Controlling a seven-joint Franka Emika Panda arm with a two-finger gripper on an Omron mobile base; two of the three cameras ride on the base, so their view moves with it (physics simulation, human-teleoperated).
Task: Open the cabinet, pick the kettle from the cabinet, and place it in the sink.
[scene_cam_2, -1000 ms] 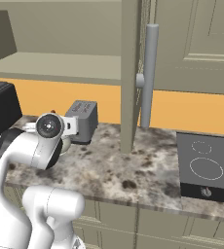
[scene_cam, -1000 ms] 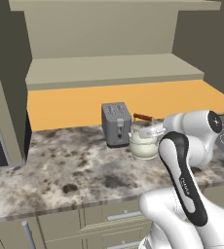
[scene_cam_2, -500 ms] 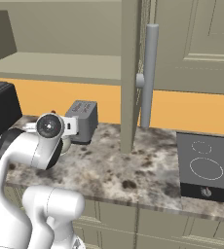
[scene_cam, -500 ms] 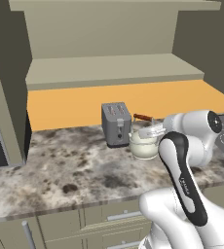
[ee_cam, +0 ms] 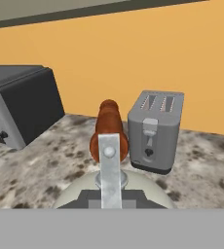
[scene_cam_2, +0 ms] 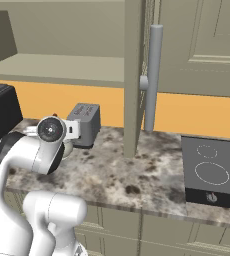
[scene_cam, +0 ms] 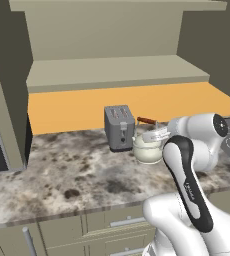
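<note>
One kettle (scene_cam: 148, 149), cream-white, round-bodied, carried low over the speckled stone counter (scene_cam: 77, 175), just beside the grey toaster (scene_cam: 119, 127) and out of the cabinet (scene_cam: 112, 70). Wire handle with reddish-brown wooden grip (ee_cam: 108, 130) uppermost, seen end-on in the hand view. Gripper (scene_cam: 156, 134) pressed together at the handle, apparently pinching the wire just below the wooden piece; fingertips themselves hidden behind the kettle's top. Held by the handle presumably so that the body hangs upright beneath the hand and clears the counter during carriage. Whether the base touches the stone: cannot tell.

One cabinet, olive-beige, doors swung wide; open shelf (scene_cam: 117, 72) bare on its visible part. Door edge with long vertical grey bar handle (scene_cam_2: 152, 77) standing forward over the counter in the right base view, left open most likely to keep the withdrawal path free.

One counter, mottled brown-grey stone, backed by a plain orange wall (ee_cam: 133, 53). Drawer fronts (scene_cam: 107, 225) with short horizontal handles below. Black cooktop (scene_cam_2: 214, 172) with ring markings set into the counter to the right. Dark boxy appliance (ee_cam: 19, 104) on the counter to the left of the toaster in the hand view.

Stage, by judgement: cabinet opened, kettle taken out, transfer to the sink not yet made.
</note>
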